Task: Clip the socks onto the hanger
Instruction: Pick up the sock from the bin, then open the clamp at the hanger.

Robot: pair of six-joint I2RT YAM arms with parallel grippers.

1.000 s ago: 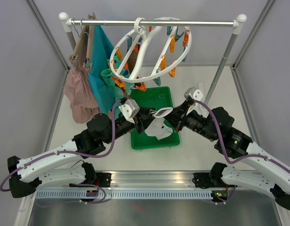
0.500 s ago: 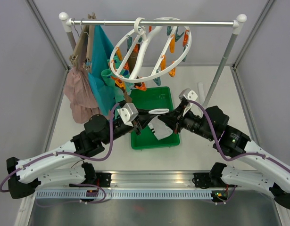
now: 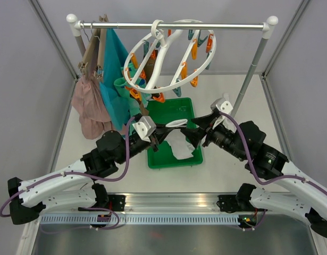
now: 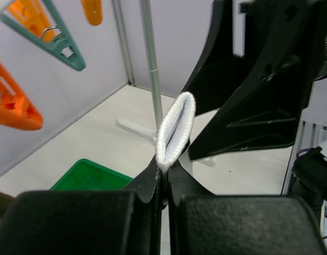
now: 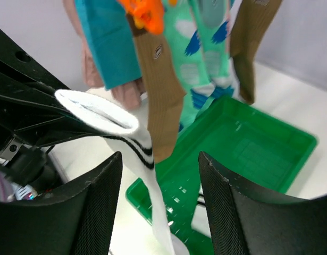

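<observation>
a white sock (image 3: 180,146) of soft knit, with black stripes just below the cuff, is pinched at its ribbed cuff rim by the left gripper (image 3: 163,132), whose black jaws are pressed together on the fabric. in the left wrist view the cuff is seen as a narrow oval loop standing up from the fingertips. the rest of the sock is hung limp above the green plastic tray (image 3: 187,109), a shallow rectangular bin. the right gripper (image 5: 160,175) is spread, and its two matte black fingers (image 5: 94,212) are set either side of the dangling sock with a gap to it. behind, a plain brown sock (image 5: 158,79) is gripped at its top by an orange peg, and a mint-teal patterned sock (image 5: 198,58) is hung beside it. both are carried under the hanger (image 3: 162,53), a round white plastic ring with spokes and orange and teal pegs (image 3: 194,50), hooked over the metal rail (image 3: 227,25).
</observation>
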